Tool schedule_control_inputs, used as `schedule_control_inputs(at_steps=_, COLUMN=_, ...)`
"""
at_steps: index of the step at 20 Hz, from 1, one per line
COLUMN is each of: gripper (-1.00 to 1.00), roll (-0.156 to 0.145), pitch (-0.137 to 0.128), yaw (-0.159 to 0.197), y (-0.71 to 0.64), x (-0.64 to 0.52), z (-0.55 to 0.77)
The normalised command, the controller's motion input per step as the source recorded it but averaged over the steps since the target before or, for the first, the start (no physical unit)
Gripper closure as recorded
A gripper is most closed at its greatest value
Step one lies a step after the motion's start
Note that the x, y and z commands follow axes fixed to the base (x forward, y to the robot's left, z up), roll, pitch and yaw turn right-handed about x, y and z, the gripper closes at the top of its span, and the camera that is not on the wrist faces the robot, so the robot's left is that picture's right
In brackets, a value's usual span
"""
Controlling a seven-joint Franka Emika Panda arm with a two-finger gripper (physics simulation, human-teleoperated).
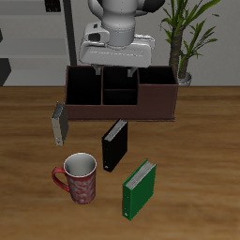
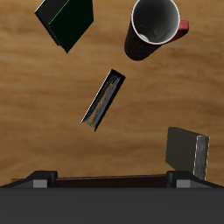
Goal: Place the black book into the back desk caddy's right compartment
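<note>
Nothing is done yet: the black book (image 1: 113, 145) stands untouched mid-tabletop, between the back desk caddy (image 1: 155, 101) and the front edge. The gripper (image 1: 116, 68) hangs open and empty above the caddy; grasping, carrying and placing into the right compartment (image 1: 85, 88) remain

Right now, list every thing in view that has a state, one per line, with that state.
black book: upright on the table, before the caddy, not gripped.
back desk caddy: on the table, open-topped, compartments that show hold nothing.
green book: upright near the front edge.
grey book: upright beside the caddy.
mug: upright, looks empty.
gripper: over the caddy, holds nothing.
</note>
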Motion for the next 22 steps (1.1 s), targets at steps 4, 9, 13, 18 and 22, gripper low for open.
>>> schedule_control_inputs(at_steps=4, gripper=-1.0, roll=0.04, pitch=-0.03, yaw=-0.006, y=0.1, x=0.24, z=-0.11)
schedule_control_inputs(at_steps=9, gripper=-1.0, roll=0.05, pitch=0.003, yaw=-0.016, y=0.09, x=0.32, z=-0.19)
schedule_control_inputs(at_steps=13, gripper=-1.0, roll=-0.025, pitch=-0.004, yaw=-0.014, y=-0.11, x=0.33, z=-0.25)
schedule_control_inputs(at_steps=18, gripper=-1.0, roll=-0.008, pitch=-0.038, yaw=-0.056, y=-0.14, x=0.15, z=-0.23)
schedule_control_inputs(at_steps=22, gripper=-1.0, roll=0.013, pitch=0.015, yaw=-0.059, y=-0.05, x=0.13, z=-0.32)
